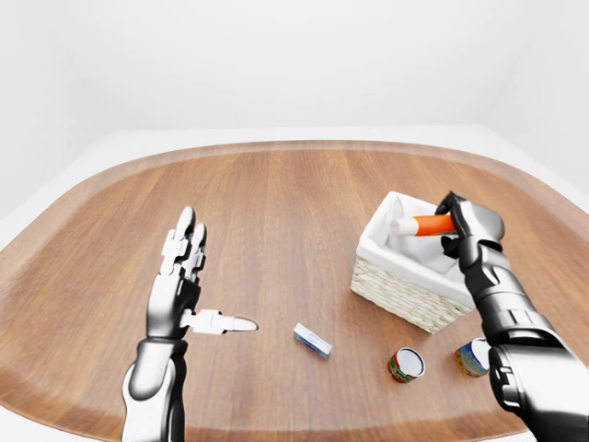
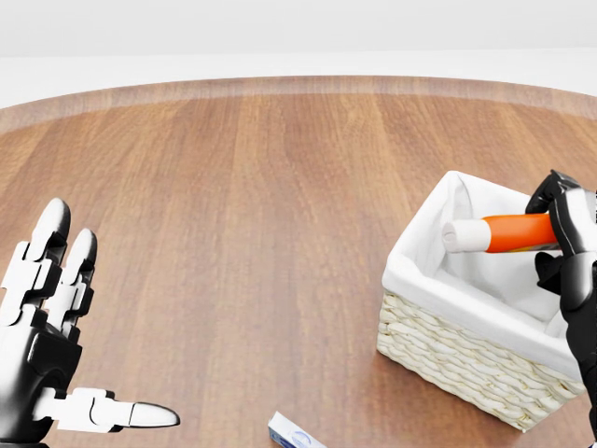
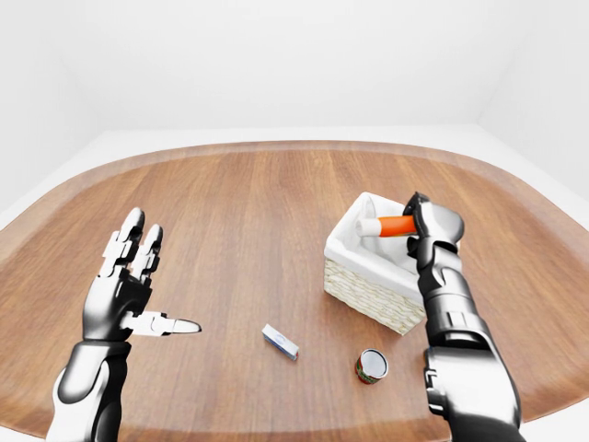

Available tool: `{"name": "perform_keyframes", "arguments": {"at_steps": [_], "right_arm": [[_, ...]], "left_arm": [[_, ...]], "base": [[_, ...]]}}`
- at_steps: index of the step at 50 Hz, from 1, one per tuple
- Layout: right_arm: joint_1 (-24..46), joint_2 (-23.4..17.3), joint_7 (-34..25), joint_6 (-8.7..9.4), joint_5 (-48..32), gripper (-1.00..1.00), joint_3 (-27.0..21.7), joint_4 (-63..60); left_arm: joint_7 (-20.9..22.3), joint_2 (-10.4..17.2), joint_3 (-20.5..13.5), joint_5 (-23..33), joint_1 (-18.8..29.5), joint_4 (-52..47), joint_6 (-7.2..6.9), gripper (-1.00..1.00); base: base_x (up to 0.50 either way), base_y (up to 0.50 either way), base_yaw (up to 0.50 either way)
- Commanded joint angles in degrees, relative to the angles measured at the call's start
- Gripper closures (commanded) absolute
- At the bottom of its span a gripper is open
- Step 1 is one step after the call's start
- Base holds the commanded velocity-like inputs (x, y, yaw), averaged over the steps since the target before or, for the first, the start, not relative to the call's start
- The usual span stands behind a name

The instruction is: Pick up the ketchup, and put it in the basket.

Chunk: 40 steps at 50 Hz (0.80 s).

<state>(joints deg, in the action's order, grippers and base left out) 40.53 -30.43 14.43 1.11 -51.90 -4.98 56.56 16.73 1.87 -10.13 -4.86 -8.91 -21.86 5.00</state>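
While the right hand [image 2: 564, 238] gripped the ketchup bottle [image 2: 494, 233] by its orange body, the bottle lay almost level above the open top of the basket [image 2: 448, 345], its white cap end pointing toward the left of the head view. It hung over the white cloth liner and did not appear to rest on it yet. The dark fingers [image 2: 548, 191] wrapped the end away from the cap, so the cap end stuck out unsupported.

Judging by its shape, the bottle was a slim, smooth plastic cylinder, probably light and fairly stiff, though a squeeze bottle of this kind may give a little under pressure. Its glossy skin looked slippery, so a hold round the middle of the body would be steadier than one near an end; the hold at the far end could let the cap end dip.

The basket was a rectangular box of pale woven wicker with a coarse, ribbed weave, lined in soft folded white fabric that draped over its rim. The table [image 2: 242, 205] was a broad rounded slab of brown wood with a straight grain.

At the lower left of the head view the left hand [image 2: 51, 345] hung over the table with its three fingers spread, holding nothing.
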Motion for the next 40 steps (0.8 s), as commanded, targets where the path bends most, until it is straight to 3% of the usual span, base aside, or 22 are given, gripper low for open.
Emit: {"name": "perform_keyframes", "arguments": {"at_steps": [1,14,40], "right_arm": [[2.6,0.0,4.2,-0.32,-2.0,1.0,1.1,4.7],[4.4,0.6,7.3,-1.81,-1.4,1.0,2.3,11.3],[4.3,1.3,9.6,-2.56,-1.1,1.0,3.6,14.7]], "left_arm": [[0.0,0.0,0.0,-0.1,0.1,0.0,0.0,-1.0],[0.0,0.0,0.0,-0.1,0.1,0.1,0.0,-1.0],[0.0,0.1,0.0,0.0,0.3,0.5,0.0,-1.0]], "base": [[0.0,0.0,0.0],[0.0,0.0,0.0],[0.0,0.0,0.0]]}}
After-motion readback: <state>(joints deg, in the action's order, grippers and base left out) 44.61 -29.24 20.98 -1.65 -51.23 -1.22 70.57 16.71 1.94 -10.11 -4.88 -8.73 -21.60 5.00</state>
